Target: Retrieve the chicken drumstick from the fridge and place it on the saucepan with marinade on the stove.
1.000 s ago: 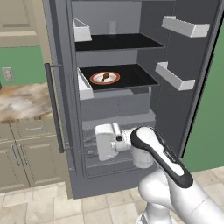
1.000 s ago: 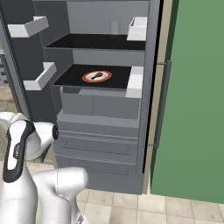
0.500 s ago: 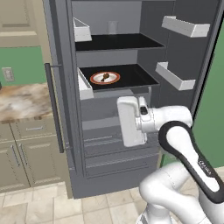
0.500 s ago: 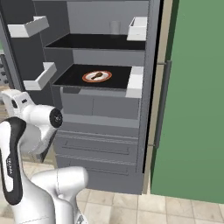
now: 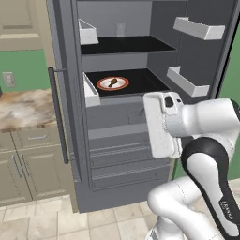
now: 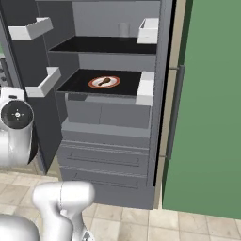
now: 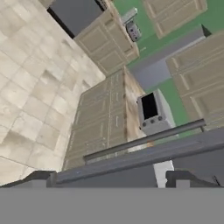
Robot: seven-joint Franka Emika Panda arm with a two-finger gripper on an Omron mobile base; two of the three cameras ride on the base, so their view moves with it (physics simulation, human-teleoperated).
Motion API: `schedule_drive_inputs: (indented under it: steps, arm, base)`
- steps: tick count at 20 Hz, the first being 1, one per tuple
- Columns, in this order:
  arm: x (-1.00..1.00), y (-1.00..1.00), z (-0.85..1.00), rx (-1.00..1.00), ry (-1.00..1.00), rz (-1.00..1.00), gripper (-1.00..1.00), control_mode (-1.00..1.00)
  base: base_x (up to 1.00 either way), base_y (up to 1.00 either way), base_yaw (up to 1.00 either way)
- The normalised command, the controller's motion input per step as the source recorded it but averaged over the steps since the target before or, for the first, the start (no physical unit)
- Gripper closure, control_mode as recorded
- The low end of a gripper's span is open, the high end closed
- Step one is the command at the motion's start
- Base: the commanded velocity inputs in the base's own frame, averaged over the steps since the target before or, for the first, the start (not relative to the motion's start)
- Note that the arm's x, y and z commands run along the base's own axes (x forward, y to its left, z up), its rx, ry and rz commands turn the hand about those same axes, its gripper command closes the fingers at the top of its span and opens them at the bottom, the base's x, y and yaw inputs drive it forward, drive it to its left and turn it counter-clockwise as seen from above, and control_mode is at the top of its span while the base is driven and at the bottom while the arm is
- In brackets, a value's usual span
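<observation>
The fridge stood open across the centre of both base views, its doors swung wide and white door bins showing at the upper right of the left base view. On the middle dark shelf, just above frame centre, sat a round white plate with an orange rim, and on it lay the chicken drumstick, a small brownish lump; in the right base view the same chicken drumstick lay left of centre in the upper half. Two lower drawers were closed beneath it.

The arm filled the right and lower right of the left base view, its white hand block held in front of the drawers, below the plate and apart from it. In the hand view the gripper showed merely as two dark tips at the bottom edge, set far apart, so it was probably spread wide with nothing between them. Beyond them ran the long bar handle, beige cabinets, a tiled floor at the left and a small grey toaster right of centre.

Faint lettering on the dark forearm at the lower right was too small to read.
</observation>
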Motion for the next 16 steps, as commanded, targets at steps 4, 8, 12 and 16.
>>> schedule_drive_inputs:
  steps: [4,8,12,16]
  arm:
    - [-0.06,-0.04,-0.05,0.0,0.08,-0.69,-1.0,-1.0]
    - [0.01,-0.62,0.0,0.0,0.2,-0.31,-1.0,-1.0]
    - [0.0,-0.69,-0.02,0.0,0.15,-0.14,-1.0,-1.0]
    - [0.0,-0.21,0.0,0.03,0.17,-0.33,-1.0,-1.0]
  base:
    - [0.0,0.0,0.0]
    - [0.0,0.0,0.0]
    - [0.0,0.0,0.0]
    - [0.0,0.0,0.0]
